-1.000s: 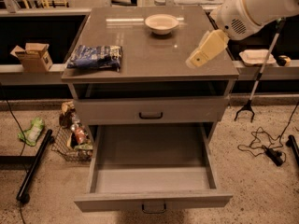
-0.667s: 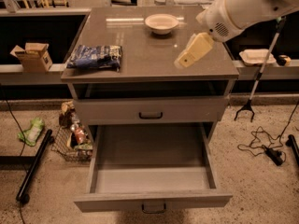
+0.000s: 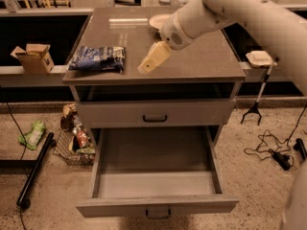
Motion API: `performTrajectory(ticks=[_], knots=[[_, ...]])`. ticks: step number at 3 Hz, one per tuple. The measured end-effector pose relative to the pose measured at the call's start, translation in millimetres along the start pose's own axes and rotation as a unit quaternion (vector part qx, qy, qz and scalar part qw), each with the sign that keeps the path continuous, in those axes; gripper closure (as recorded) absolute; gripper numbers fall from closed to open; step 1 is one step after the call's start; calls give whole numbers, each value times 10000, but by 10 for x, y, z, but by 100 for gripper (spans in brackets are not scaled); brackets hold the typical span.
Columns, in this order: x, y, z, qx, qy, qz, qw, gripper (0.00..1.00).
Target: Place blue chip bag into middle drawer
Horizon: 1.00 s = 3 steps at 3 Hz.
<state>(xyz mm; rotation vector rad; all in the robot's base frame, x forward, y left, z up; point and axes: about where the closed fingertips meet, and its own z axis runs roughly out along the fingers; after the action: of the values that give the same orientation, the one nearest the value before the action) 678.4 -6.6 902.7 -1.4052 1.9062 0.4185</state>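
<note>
**Over the worktop, the end effector closes in on the bag**

Nearest the camera, the middle drawer [image 3: 156, 183] stands pulled fully out, its plain grey tray bare and its front panel with the dark bar handle [image 3: 158, 213] at the bottom edge of the view. Just behind and above it, the upper drawer front [image 3: 156, 113] is closed. To the left, on the floor, lie a green packet [image 3: 32, 134] and a wire basket [image 3: 74, 143] of odds and ends, neither part of the job.

Up on the worktop [image 3: 201, 56], the blue chip bag [image 3: 97, 59] lies flat near the front left corner, untouched. The end effector [image 3: 146, 67] hangs just to its right, angled down and leftward toward it, near but apart from the foil. It carries nothing; whether it is released or clenched cannot be told from this view.

A second ago it was over the right side of the worktop; it has since swung left across the surface, while the bag and drawer have stayed put. That reads as the reach toward the pick-up: nothing is grasped yet, and the lift and the lowering into the open tray are all to come.

Farther back, a white bowl [image 3: 158, 20] sits by the rear edge, partly hidden behind the arm [image 3: 230, 8].
</note>
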Motion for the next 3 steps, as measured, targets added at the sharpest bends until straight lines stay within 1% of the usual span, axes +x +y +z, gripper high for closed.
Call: performTrajectory(ticks=[1, 2, 3], knots=[[-214, 62, 458, -107, -120, 186, 9997, 0], [-400, 73, 795, -112, -254, 285, 9992, 0], [-605, 81, 1057, -81, -309, 152, 9994, 0]])
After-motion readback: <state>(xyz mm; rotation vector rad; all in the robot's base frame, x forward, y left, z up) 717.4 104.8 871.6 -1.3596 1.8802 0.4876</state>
